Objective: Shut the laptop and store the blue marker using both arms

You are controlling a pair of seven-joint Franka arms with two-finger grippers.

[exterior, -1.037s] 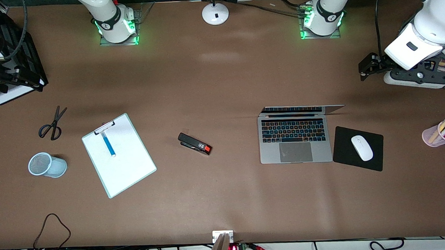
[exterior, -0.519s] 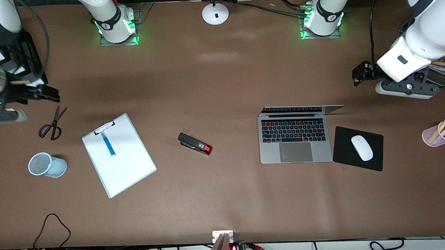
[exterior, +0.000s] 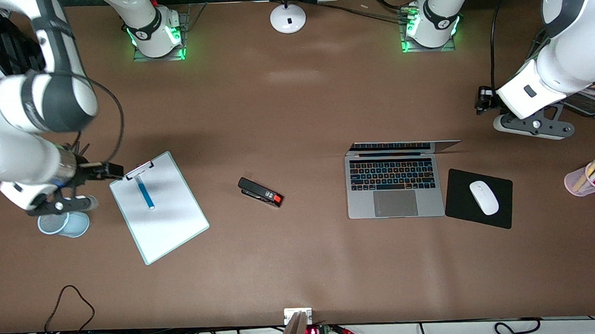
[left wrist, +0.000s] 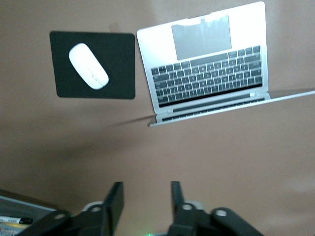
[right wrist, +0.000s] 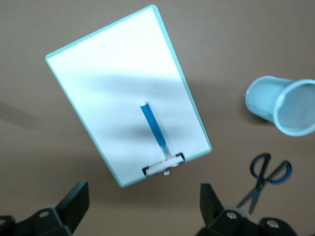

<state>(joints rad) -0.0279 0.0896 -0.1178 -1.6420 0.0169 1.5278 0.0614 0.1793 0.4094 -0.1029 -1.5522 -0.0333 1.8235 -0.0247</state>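
The laptop (exterior: 394,185) lies open toward the left arm's end of the table, its lid standing nearly upright. It also shows in the left wrist view (left wrist: 206,73). The blue marker (exterior: 144,192) lies on a white clipboard (exterior: 168,219), its end under the clip, and shows in the right wrist view (right wrist: 153,128). My right gripper (exterior: 114,171) is open and empty in the air beside the clipboard's clip end (right wrist: 143,201). My left gripper (exterior: 479,101) is open and empty (left wrist: 146,196), over bare table farther from the front camera than the laptop.
A black stapler (exterior: 260,192) lies between clipboard and laptop. A white mouse (exterior: 484,197) sits on a black pad (exterior: 462,209). A pink pen cup (exterior: 586,181) stands at the left arm's end. A light blue mesh cup (exterior: 71,225) and scissors (right wrist: 266,174) lie by the right gripper.
The right arm has swung in from the table's end to the clipboard's clip end. The left gripper has moved a little toward the laptop. Nothing on the table has moved.
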